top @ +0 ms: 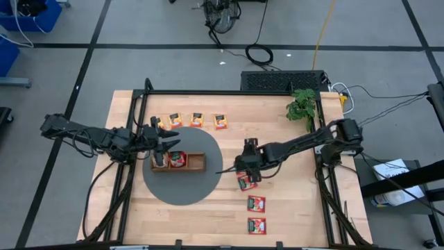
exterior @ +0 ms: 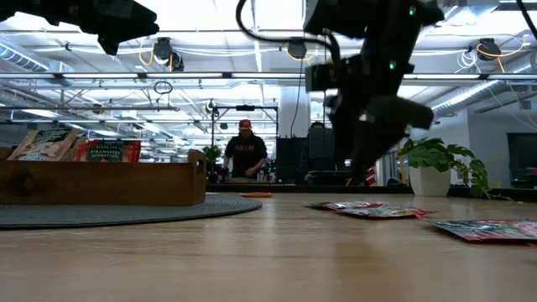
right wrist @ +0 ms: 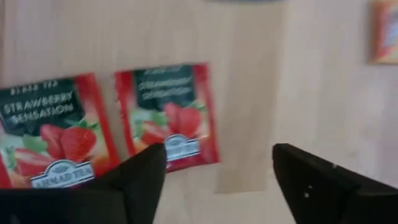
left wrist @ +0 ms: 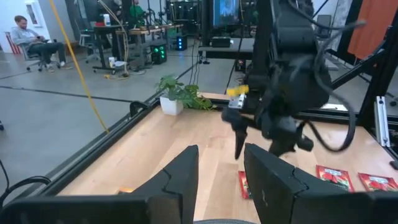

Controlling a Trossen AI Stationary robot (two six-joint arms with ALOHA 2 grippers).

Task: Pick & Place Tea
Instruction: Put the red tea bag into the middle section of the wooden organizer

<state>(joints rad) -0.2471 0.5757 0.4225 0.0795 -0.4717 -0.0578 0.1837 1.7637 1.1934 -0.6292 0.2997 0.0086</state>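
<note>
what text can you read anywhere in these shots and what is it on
"STRAWBERRY SENSATION": red tea packet on the bare table, right wrist view.
"AHMAD TEA": same packet, lower badge.
"STRAWBERRY SENSATION", blurred: the red packet beside it; its top line and badge are unreadable.
"STRAWBERRY SENSATION", small: red packet standing in the wooden tray, low view.
Orange packets: too small to read.

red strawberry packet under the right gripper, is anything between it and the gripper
Nothing visible. The right gripper hangs open just above the red strawberry packet, which lies flat on the bare table, with a second red packet beside it, not overlapping. No object covers the packet or sits between the fingers and it.
</note>
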